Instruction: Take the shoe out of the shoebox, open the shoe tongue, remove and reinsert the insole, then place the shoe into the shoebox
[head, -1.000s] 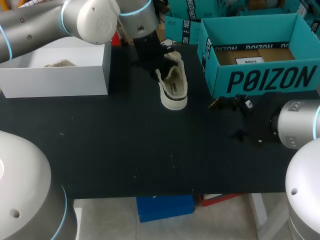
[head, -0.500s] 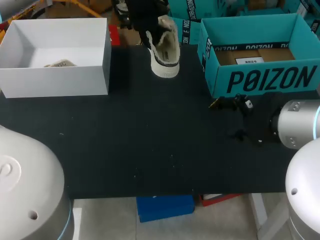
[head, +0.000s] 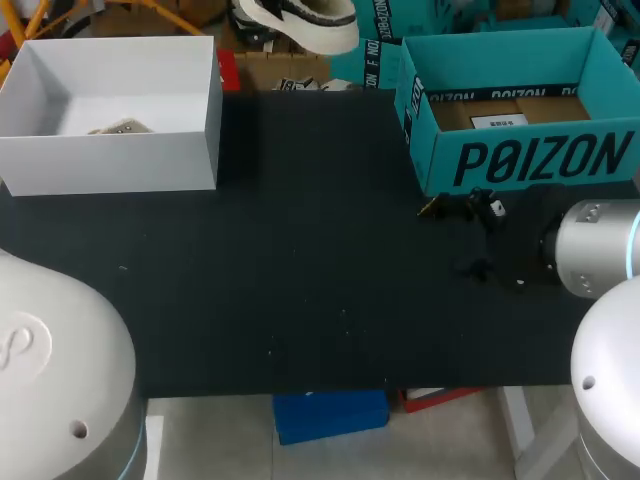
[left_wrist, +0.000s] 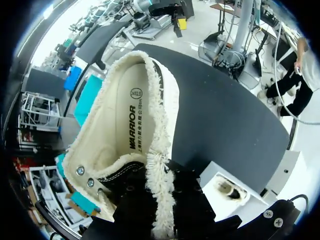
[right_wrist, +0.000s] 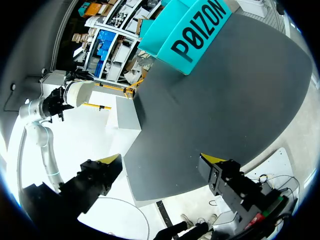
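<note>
Bold black lettering on the teal shoebox (head: 540, 160), print on the insole (left_wrist: 131, 120) too; the shoe (head: 300, 18) is up in the air past the table's (head: 300, 300) far edge, left gripper (left_wrist: 152, 212) clamped on its frayed collar (the tips hidden behind it). Right gripper (right_wrist: 161, 162) hangs low over the table, fingers (right_wrist: 111, 160) spread wide, holding nothing.

Black table (head: 300, 270) fills most of the frame. There's a white box (head: 110, 165) sitting on it at upper left and a teal shoebox (head: 540, 160) at upper right, well apart.
</note>
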